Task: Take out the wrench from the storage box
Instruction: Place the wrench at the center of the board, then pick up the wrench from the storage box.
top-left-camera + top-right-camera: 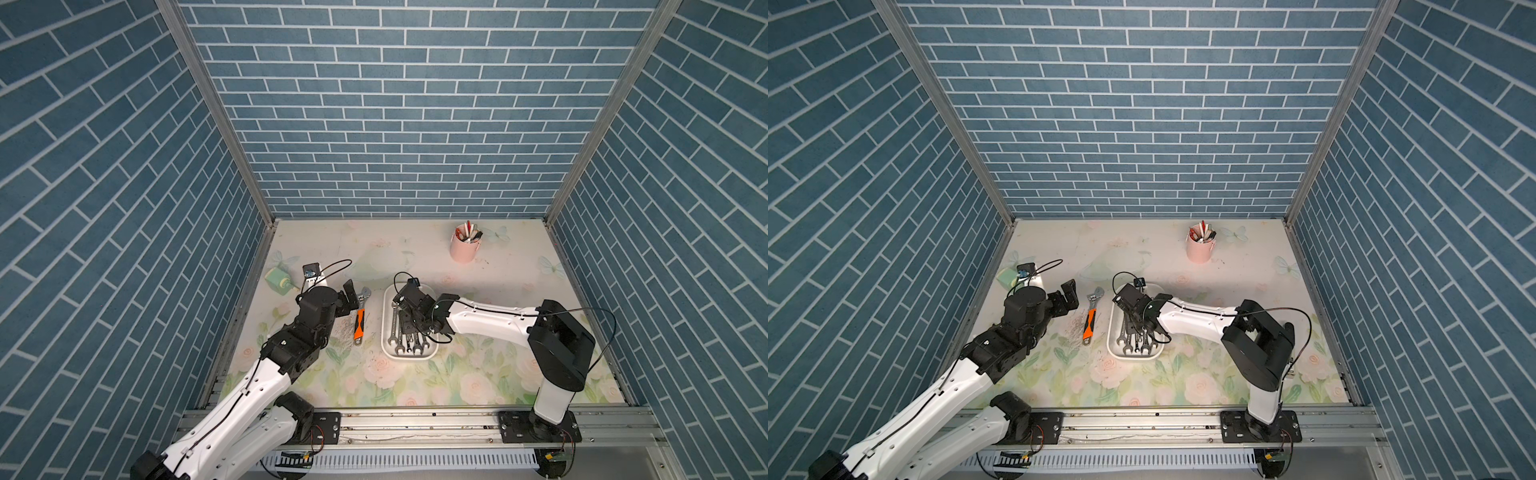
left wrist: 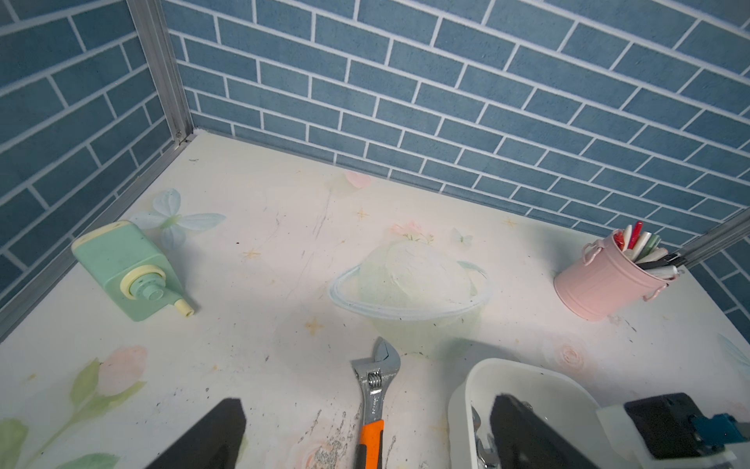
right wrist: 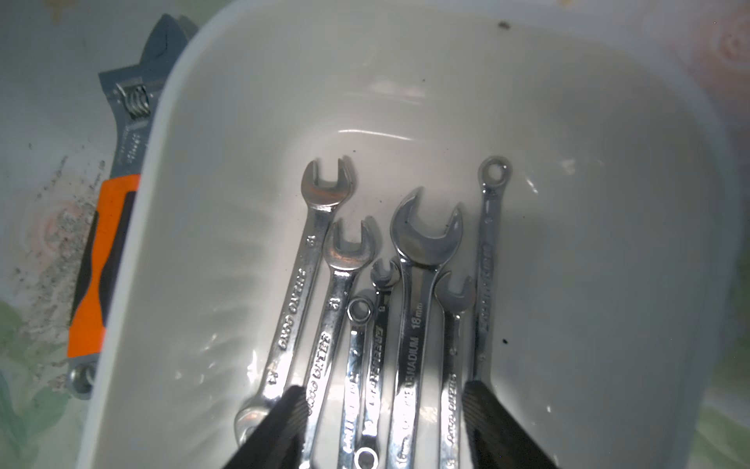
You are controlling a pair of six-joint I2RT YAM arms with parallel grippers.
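The right pincer (image 3: 381, 396) stands open low inside the white box (image 3: 406, 73), with its two fingers on either side of several steel wrenches (image 3: 410, 325) that lie side by side on the bottom. Just beside the box, an orange-handled wrench (image 1: 359, 320) lies on the table (image 1: 478, 374), near the wide-open left pincer (image 2: 367, 408).

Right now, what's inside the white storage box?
Seven chrome wrenches lie side by side in the storage box. The right tool hangs over them, its fingers covering some handle ends.
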